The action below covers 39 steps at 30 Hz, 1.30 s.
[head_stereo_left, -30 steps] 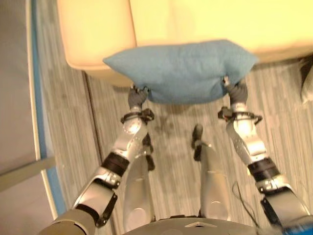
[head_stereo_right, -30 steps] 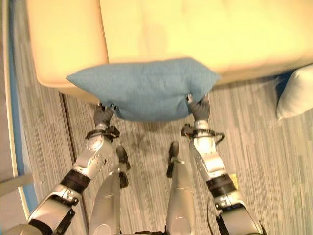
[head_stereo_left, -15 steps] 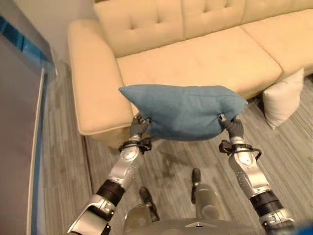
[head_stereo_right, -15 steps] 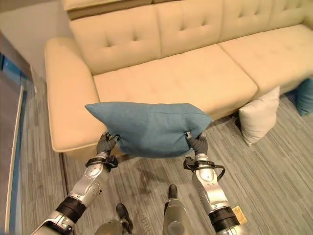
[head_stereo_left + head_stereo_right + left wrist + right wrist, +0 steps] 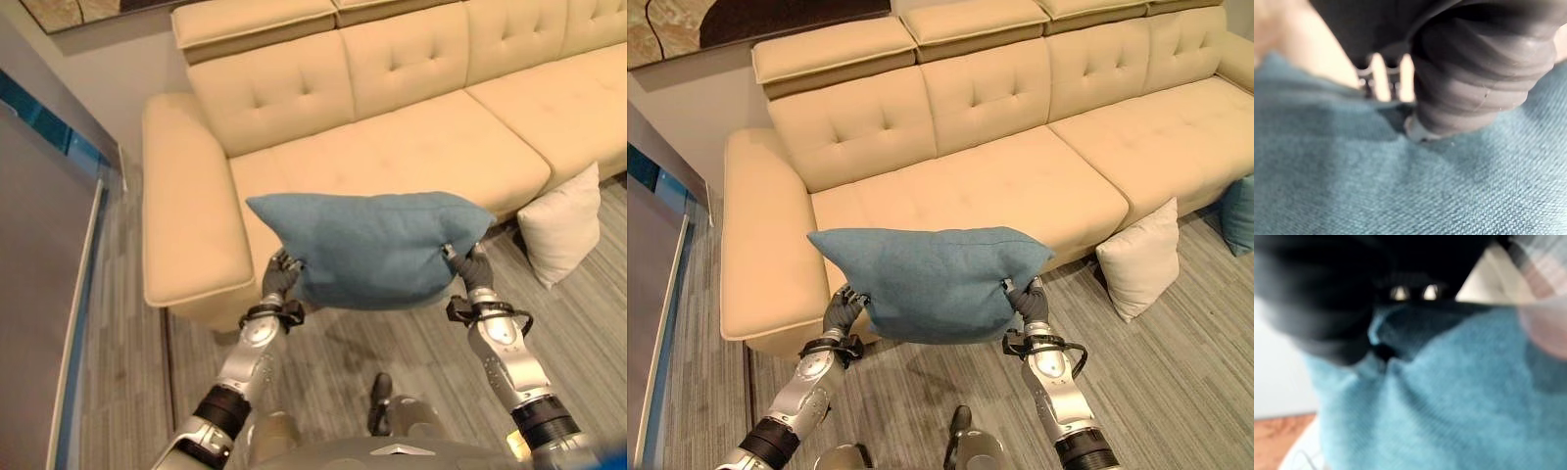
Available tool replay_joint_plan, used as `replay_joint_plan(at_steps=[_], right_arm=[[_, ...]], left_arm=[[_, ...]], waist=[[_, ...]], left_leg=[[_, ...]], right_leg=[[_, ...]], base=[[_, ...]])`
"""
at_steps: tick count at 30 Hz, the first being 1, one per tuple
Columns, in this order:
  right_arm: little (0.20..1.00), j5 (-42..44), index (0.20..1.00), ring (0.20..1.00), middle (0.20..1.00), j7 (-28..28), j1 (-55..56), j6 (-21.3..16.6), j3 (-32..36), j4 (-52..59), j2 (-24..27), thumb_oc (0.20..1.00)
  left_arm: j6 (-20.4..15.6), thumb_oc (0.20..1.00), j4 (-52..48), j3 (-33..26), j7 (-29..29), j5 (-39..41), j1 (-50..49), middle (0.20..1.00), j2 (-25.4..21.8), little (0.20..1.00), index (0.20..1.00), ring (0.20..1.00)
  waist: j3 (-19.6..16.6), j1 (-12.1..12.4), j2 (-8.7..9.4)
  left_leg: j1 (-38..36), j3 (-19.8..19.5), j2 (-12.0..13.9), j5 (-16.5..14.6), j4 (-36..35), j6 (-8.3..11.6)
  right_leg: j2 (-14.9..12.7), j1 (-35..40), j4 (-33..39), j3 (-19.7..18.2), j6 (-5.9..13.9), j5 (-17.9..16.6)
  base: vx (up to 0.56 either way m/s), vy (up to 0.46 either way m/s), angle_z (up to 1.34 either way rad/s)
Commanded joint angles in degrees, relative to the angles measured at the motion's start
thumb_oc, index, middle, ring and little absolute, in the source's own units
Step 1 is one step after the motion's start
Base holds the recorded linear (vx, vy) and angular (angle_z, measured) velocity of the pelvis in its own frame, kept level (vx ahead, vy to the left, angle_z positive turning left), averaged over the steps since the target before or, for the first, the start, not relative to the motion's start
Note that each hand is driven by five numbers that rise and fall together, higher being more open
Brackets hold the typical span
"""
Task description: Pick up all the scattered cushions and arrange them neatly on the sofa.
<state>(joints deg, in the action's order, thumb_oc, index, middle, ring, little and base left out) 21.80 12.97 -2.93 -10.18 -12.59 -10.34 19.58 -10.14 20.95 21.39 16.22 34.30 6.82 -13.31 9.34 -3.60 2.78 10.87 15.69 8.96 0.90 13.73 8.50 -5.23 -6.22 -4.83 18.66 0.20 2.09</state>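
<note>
A blue cushion [image 5: 367,247] hangs in the air in front of the cream sofa [image 5: 392,157], held level between my two hands. My left hand [image 5: 278,279] pinches its lower left corner and my right hand [image 5: 471,268] pinches its lower right corner. Both wrist views look onto the blue cloth [image 5: 1400,186] [image 5: 1449,396] from very close, with the cloth bunched under each hand. The cushion covers part of the left seat's front edge.
A white cushion [image 5: 1139,258] leans on the floor against the sofa's front, to my right. Another blue cushion [image 5: 1240,211] lies on the floor at the far right. The sofa's left armrest [image 5: 181,211] is just beyond my left hand. Grey striped floor lies below.
The camera has tilted up, so more of the sofa's seat and backrest now shows. Both hands keep their hold and the cushion has risen a little toward the seat.
</note>
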Motion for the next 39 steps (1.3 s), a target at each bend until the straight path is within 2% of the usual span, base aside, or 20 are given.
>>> replay_joint_plan(at_steps=[1,2,4,7,8,13,14,15,17,19,20,24,27,28,30,32,34,36,37,39], right_arm=[[0.2,-0.1,0.2,0.2,0.2,-2.9,-3.5,-4.9,-1.4,6.6,-1.0,0.2],[0.2,-0.5,0.2,0.2,0.2,-2.6,-3.8,-4.9,-1.6,6.1,-0.9,0.2],[0.2,-0.5,0.2,0.2,0.2,-2.6,-3.9,-4.7,-1.6,5.7,-0.9,0.2],[0.2,-0.9,0.2,0.2,0.2,-3.1,-3.7,-4.3,-1.7,5.5,-1.5,0.2],[0.2,-1.4,0.2,0.2,0.2,-3.0,-3.9,-4.2,-1.5,5.7,-2.0,0.2],[0.2,-1.5,0.2,0.2,0.2,-3.2,-5.4,-3.9,-1.7,6.2,-3.1,0.2],[0.2,-2.0,0.2,0.2,0.2,-3.3,-5.7,-3.9,-1.9,6.2,-3.3,0.2],[0.2,-2.0,0.2,0.2,0.2,-3.3,-5.8,-3.8,-2.0,6.3,-3.5,0.2],[0.2,-2.1,0.2,0.2,0.2,-3.3,-6.1,-3.7,-2.2,6.3,-3.4,0.2],[0.2,-1.9,0.2,0.2,0.2,-3.3,-7.2,-3.6,-2.3,5.9,-3.0,0.2],[0.2,-1.9,0.2,0.2,0.2,-3.3,-7.2,-3.6,-2.3,5.9,-3.0,0.2],[0.2,-2.5,0.2,0.2,0.2,-3.2,-7.8,-3.7,-2.4,6.6,-2.6,0.2],[0.2,-3.0,0.2,0.2,0.2,-3.4,-7.4,-3.6,-2.2,7.0,-2.6,0.2],[0.2,-3.1,0.2,0.2,0.2,-3.7,-6.9,-3.7,-1.9,7.0,-2.1,0.2],[0.2,-3.2,0.2,0.2,0.2,-3.8,-6.4,-3.8,-1.7,7.1,-1.8,0.2],[0.2,-2.2,0.2,0.2,0.2,-4.3,-4.7,-4.0,-0.7,8.0,-1.0,0.2],[0.2,-1.8,0.2,0.2,0.2,-4.1,-4.0,-4.0,-0.4,8.3,-0.3,0.2],[0.2,-1.5,0.2,0.2,0.2,-3.9,-3.2,-3.9,-0.2,8.5,-0.1,0.2],[0.2,-1.5,0.2,0.2,0.2,-3.9,-3.2,-3.9,-0.2,8.6,0.0,0.2],[0.2,-1.5,0.2,0.2,0.2,-3.7,-2.8,-3.7,0.5,8.8,0.2,0.2]], left_arm=[[-3.7,0.2,-8.1,2.0,-3.8,-2.7,4.6,0.2,2.0,0.2,0.2,0.2],[-3.6,0.2,-8.3,1.8,-3.5,-2.6,4.6,0.2,2.2,0.2,0.2,0.2],[-3.7,0.2,-8.4,1.2,-3.5,-2.6,4.2,0.2,2.3,0.2,0.2,0.2],[-3.9,0.2,-9.2,0.2,-3.9,-1.9,2.5,0.2,2.0,0.2,0.2,0.2],[-3.9,0.2,-9.7,0.1,-3.8,-1.3,2.5,0.2,2.0,0.2,0.2,0.2],[-3.7,0.2,-10.9,0.2,-3.3,-1.7,2.8,0.2,0.6,0.2,0.2,0.2],[-3.7,0.2,-11.1,0.2,-3.0,-2.2,3.2,0.2,0.0,0.2,0.2,0.2],[-3.6,0.2,-11.0,0.1,-2.9,-2.5,3.3,0.2,-0.1,0.2,0.2,0.2],[-3.6,0.2,-10.8,0.0,-2.7,-2.7,3.5,0.2,-0.1,0.2,0.2,0.2],[-3.9,0.2,-10.7,-1.0,-2.5,-2.6,3.7,0.2,0.1,0.2,0.2,0.2],[-3.9,0.2,-10.7,-1.0,-2.5,-2.6,3.8,0.2,0.0,0.2,0.2,0.2],[-4.1,0.2,-9.4,-1.8,-2.8,-2.8,3.8,0.2,0.5,0.2,0.2,0.2],[-4.1,0.2,-8.8,-2.0,-2.9,-3.3,3.7,0.2,0.8,0.2,0.2,0.2],[-4.3,0.2,-8.6,-1.9,-3.3,-3.2,3.7,0.2,1.2,0.2,0.2,0.2],[-4.1,0.2,-8.4,-1.7,-3.6,-3.3,3.5,0.2,1.5,0.2,0.2,0.2],[-4.2,0.2,-8.3,-1.4,-4.8,-1.6,3.1,0.2,2.6,0.2,0.2,0.2],[-3.9,0.2,-8.5,-1.0,-5.2,-1.3,3.2,0.2,3.0,0.2,0.2,0.2],[-3.7,0.2,-8.6,-0.8,-5.2,-0.9,3.2,0.2,3.2,0.2,0.2,0.2],[-3.7,0.2,-8.6,-0.8,-5.2,-0.9,3.2,0.2,3.2,0.2,0.2,0.2],[-3.4,0.2,-8.6,-0.5,-5.1,-1.1,3.5,0.2,3.4,0.2,0.2,0.2]], waist=[[-1.6,0.1,0.2],[-1.6,0.6,0.05],[-1.2,1.4,0.2],[-2.4,1.9,0.14],[-2.7,2.4,0.41],[-1.9,2.6,0.45],[-1.4,2.2,-0.44],[-1.3,2.1,-0.7],[-1.2,1.7,-0.85],[-0.9,0.4,-1.01],[-1.0,0.4,-1.04],[-1.3,-2.2,-0.38],[-1.5,-2.7,-0.18],[-2.1,-3.1,0.24],[-2.5,-3.2,0.04],[-2.9,-4.0,0.2],[-2.4,-3.9,0.81],[-2.1,-3.9,0.76],[-2.1,-3.9,0.77],[-2.1,-3.7,0.78]], left_leg=[[0.1,2.5,-2.1,5.1,-6.9,-1.45],[1.2,2.5,-2.0,7.6,-9.7,-0.91],[2.1,1.7,-2.1,8.8,-9.7,-0.6],[-0.4,1.9,-3.1,6.7,-10.6,-2.3],[-1.2,3.1,-3.6,4.9,-9.7,-3.24],[-5.0,5.9,-5.1,0.7,-8.7,-6.64],[-7.4,5.6,-5.2,-1.0,-8.9,-7.43],[-8.5,5.7,-5.5,-1.7,-9.1,-7.63],[-9.4,5.6,-5.9,-2.0,-9.4,-7.45],[-12.2,3.7,-7.3,-3.1,-10.8,-6.59],[-12.0,3.7,-7.3,-3.0,-10.8,-6.57],[-16.1,0.9,-8.3,-4.9,-12.7,-5.34],[-17.4,0.1,-8.6,-6.0,-12.5,-5.08],[-18.6,-1.2,-9.3,-7.7,-11.5,-4.96],[-18.8,-1.8,-9.0,-7.6,-10.3,-4.42],[-15.3,-1.4,-5.7,-4.1,1.0,-1.1],[-11.2,-0.5,-3.3,-2.4,8.6,-0.14],[-9.4,1.8,-1.1,-2.4,7.0,-0.75],[-9.5,1.8,-1.1,-2.4,6.9,-0.77],[-8.2,3.5,0.3,-2.9,0.8,-1.36]], right_leg=[[3.0,6.4,4.3,-2.9,5.67,-0.7],[3.6,7.5,4.8,-3.6,5.63,-0.1],[4.1,9.6,5.2,-5.0,5.41,0.8],[3.8,11.5,5.1,-6.5,6.03,2.2],[2.3,11.8,2.7,-6.5,6.91,3.4],[-2.9,4.8,-15.2,-6.2,12.34,-4.4],[-3.6,1.8,-20.9,-5.7,11.94,-5.1],[-4.6,0.3,-21.6,-4.4,11.35,-4.9],[-5.2,-0.9,-20.4,-3.6,10.86,-4.3],[-4.1,-3.8,-10.1,-4.0,9.65,-3.3],[-4.0,-3.8,-9.7,-3.9,9.59,-3.5],[-2.4,-8.2,3.2,-9.8,11.51,-8.6],[-2.8,-8.6,3.5,-8.8,11.95,-9.5],[-2.8,-7.2,2.9,-10.5,11.88,-10.0],[-2.8,-6.5,2.6,-10.4,11.53,-10.0],[-3.1,-3.5,3.0,-8.6,9.61,-9.2],[-2.8,-0.8,4.0,-7.0,7.57,-7.7],[-2.3,0.7,4.5,-5.2,6.95,-6.1],[-2.3,0.8,4.5,-5.2,6.97,-6.1],[-2.5,2.5,5.5,-4.0,7.51,-5.3]], base=[[0.16,0.004,-0.2],[0.25,0.018,-0.35],[0.24,0.039,-0.4],[0.33,0.125,-0.57],[0.37,0.176,-0.78],[0.22,0.184,-0.33],[0.27,0.2,0.02],[0.27,0.169,-0.01],[0.14,0.053,0.21],[0.25,-0.001,0.24],[0.25,-0.036,0.29],[0.28,-0.072,0.48],[0.3,-0.121,0.32],[0.3,-0.128,0.45],[0.26,-0.146,0.62],[0.2,-0.252,0.72],[0.13,-0.235,0.76],[0.08,-0.128,0.36],[0.08,-0.05,0.26],[0.16,-0.012,0.46]])
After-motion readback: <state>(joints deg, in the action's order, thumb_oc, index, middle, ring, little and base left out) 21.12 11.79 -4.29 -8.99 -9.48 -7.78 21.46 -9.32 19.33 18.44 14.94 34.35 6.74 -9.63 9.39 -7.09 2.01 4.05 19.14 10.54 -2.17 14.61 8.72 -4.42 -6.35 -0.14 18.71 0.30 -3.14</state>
